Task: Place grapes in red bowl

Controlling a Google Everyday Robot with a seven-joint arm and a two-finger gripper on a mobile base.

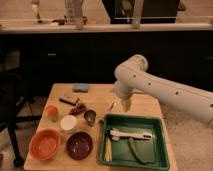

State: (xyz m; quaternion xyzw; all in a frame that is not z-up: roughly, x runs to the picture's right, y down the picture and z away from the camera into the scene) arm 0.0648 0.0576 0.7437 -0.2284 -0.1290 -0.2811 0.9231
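Note:
The grapes (77,109) are a small dark reddish bunch lying on the wooden table (145,105), left of the small metal cup (90,117). The red bowl (45,143) is the bright orange-red bowl at the table's front left corner, with nothing in it. My gripper (126,104) hangs from the white arm, pointing down over the table's middle, just behind the green tray (165,145). It is to the right of the grapes and apart from them.
A dark maroon bowl (79,145) sits right of the red bowl. A small orange cup (50,111) and a white round cup (68,122) stand behind them. A blue sponge (80,87) and a dark bar (66,101) lie further back. The tray holds utensils and vegetables.

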